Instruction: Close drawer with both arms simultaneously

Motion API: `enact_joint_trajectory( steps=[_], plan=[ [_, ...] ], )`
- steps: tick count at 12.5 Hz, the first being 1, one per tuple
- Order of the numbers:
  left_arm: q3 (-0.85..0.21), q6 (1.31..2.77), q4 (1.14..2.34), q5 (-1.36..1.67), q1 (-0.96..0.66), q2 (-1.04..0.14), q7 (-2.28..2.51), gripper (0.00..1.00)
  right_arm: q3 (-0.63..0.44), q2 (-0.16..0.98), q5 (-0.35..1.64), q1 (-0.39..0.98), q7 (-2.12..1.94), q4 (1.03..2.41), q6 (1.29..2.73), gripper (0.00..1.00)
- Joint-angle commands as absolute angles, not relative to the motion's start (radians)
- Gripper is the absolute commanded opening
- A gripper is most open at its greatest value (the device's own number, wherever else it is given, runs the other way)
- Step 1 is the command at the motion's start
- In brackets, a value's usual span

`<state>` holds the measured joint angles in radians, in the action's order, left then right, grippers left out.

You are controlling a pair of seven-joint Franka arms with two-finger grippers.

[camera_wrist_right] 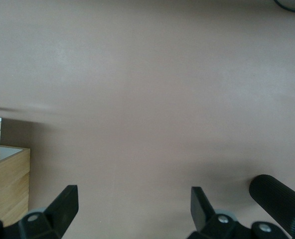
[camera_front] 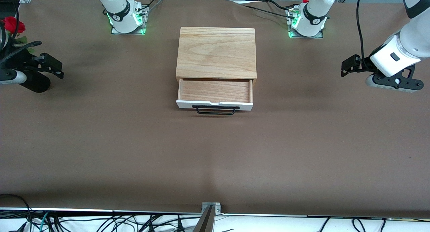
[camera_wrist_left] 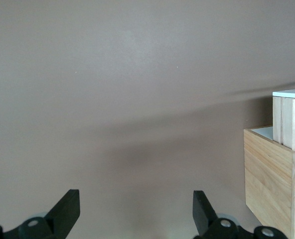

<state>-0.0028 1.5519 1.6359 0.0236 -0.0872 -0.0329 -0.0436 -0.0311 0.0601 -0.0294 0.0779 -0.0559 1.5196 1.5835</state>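
Drawer open mid-table – both grippers' fingers spread, well apart from it

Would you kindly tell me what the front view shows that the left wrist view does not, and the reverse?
Only the front view shows the whole of the shallow light-wood drawer pulled out, its inside bare, with its white front panel and black bar handle, plus the right tool over the table's right-arm end and a red flower. Only the left wrist view shows up close the left tool with fingers spread wide apart over bare brown table. Both share the light oak box and the drawer sticking out of it.
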Motion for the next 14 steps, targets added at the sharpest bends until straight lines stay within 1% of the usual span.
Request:
enact_joint_trajectory(
  steps=[1,10,12,14],
  plan=[
    [-0.008,1.537,1.605,-0.002,-0.086,-0.044,-0.051,1.00,-0.023,0.043,-0.023,0.071,-0.041,1.537,1.586,1.00],
    [-0.008,1.534,1.605,0.011,-0.086,-0.044,-0.041,1.00,-0.023,0.057,-0.018,0.071,-0.054,1.537,1.598,1.00],
    [-0.008,1.536,1.603,0.012,-0.095,-0.044,-0.040,1.00,-0.021,0.060,-0.018,0.071,-0.054,1.537,1.632,1.00],
    [-0.008,1.536,1.603,0.014,-0.097,-0.046,-0.037,1.00,-0.026,0.061,-0.017,0.066,-0.055,1.537,1.631,1.00]
  ],
)
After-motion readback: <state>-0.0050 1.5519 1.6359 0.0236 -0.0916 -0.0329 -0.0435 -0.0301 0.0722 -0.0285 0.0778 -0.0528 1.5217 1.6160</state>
